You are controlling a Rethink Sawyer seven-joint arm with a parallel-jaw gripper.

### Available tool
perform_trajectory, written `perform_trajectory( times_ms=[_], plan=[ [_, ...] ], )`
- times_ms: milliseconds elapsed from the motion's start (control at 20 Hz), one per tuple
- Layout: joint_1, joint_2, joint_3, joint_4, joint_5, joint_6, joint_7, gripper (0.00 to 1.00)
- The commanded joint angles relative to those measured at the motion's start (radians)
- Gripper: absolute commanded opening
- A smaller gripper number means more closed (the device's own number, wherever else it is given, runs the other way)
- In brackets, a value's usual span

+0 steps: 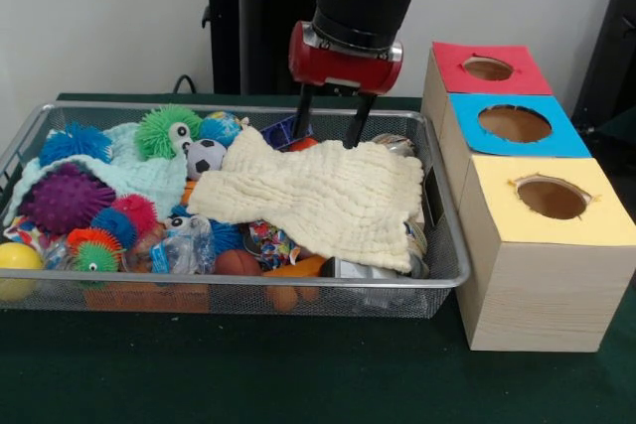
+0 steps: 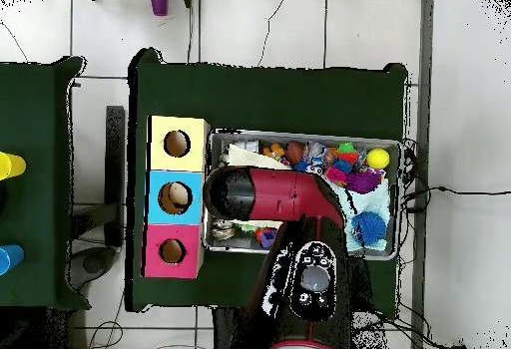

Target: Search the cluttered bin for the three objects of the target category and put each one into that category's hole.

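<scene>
We see the bin (image 1: 449, 275) full of toys under a pale cloth (image 1: 328, 196). The red box's hole (image 1: 487, 69) sits to the right in the front view. Our gripper (image 1: 330, 132) hangs spread and empty over the cloth's far edge.

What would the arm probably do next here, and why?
Probably lower a little and pinch the cream cloth. The open gripper hangs right at its far edge, and the cloth covers much of the bin, hiding whatever lies beneath. The hole is still out of play.
</scene>
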Motion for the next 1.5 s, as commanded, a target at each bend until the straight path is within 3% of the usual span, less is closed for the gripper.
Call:
perform_trajectory(
  times_ms=[50, 750, 1150, 1500],
  plan=[
    [-0.025, 0.111, 0.027, -0.096, -0.016, 0.046, 0.122, 1.0],
    [-0.031, 0.246, 0.056, -0.099, -0.015, -0.092, 0.146, 1.0],
    [-0.012, 0.27, 0.049, -0.013, -0.012, -0.211, 0.19, 1.0],
    [-0.008, 0.337, 0.046, -0.035, -0.001, -0.262, 0.195, 1.0]
  ],
)
